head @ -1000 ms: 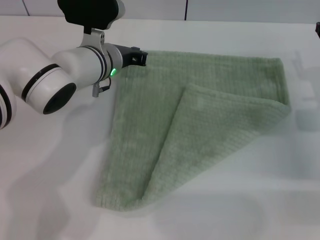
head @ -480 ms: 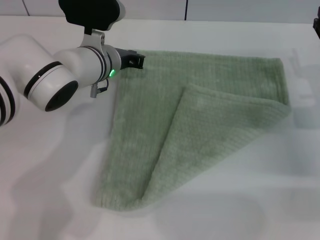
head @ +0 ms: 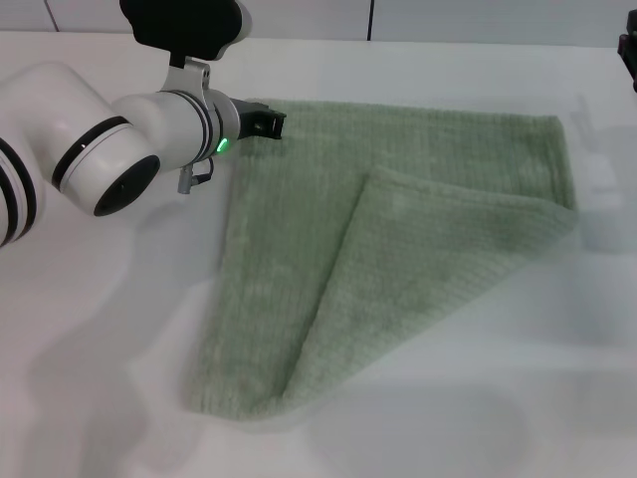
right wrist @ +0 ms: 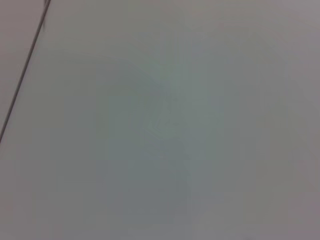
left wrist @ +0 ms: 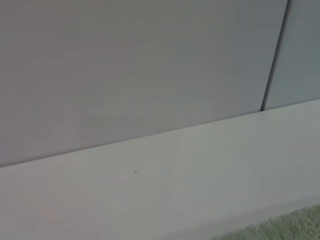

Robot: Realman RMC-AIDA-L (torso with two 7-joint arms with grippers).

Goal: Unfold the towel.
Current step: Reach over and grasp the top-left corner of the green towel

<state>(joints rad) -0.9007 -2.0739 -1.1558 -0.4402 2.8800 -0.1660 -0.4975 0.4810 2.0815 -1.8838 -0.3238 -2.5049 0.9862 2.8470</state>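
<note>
The pale green towel lies flat on the white table in the head view. Its near-right part is folded over diagonally onto the middle, and the fold's corner points to the towel's far edge. My left gripper is at the towel's far-left corner, low over its edge. A strip of the towel's edge shows in the left wrist view. Only a dark bit of my right gripper shows at the far right edge, away from the towel. The right wrist view shows only a plain pale surface.
A grey wall panel stands behind the table's far edge. My left arm's white elbow hangs over the table to the left of the towel.
My left gripper has drawn back a little to the left along the towel's far edge. The towel has not visibly moved.
</note>
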